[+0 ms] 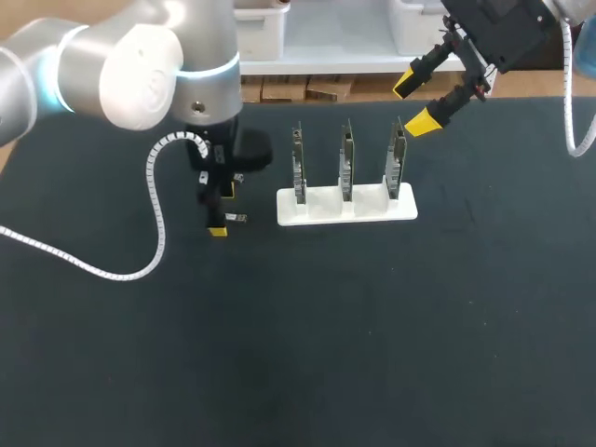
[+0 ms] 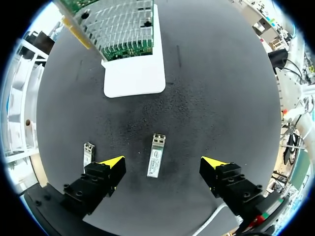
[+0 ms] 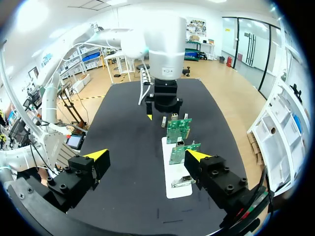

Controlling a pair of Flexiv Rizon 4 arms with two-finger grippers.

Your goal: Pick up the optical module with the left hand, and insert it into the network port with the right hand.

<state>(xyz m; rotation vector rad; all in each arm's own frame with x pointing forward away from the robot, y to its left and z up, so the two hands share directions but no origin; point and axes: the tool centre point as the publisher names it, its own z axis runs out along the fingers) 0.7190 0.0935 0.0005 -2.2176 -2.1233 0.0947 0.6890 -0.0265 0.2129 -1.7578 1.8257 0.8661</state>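
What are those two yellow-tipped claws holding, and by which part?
Nothing. The left gripper stands open astride an optical module, not touching it; the right gripper is open and empty.

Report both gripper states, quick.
Left gripper: open, holding nothing; an optical module lies between its fingers.
Right gripper: open, empty.
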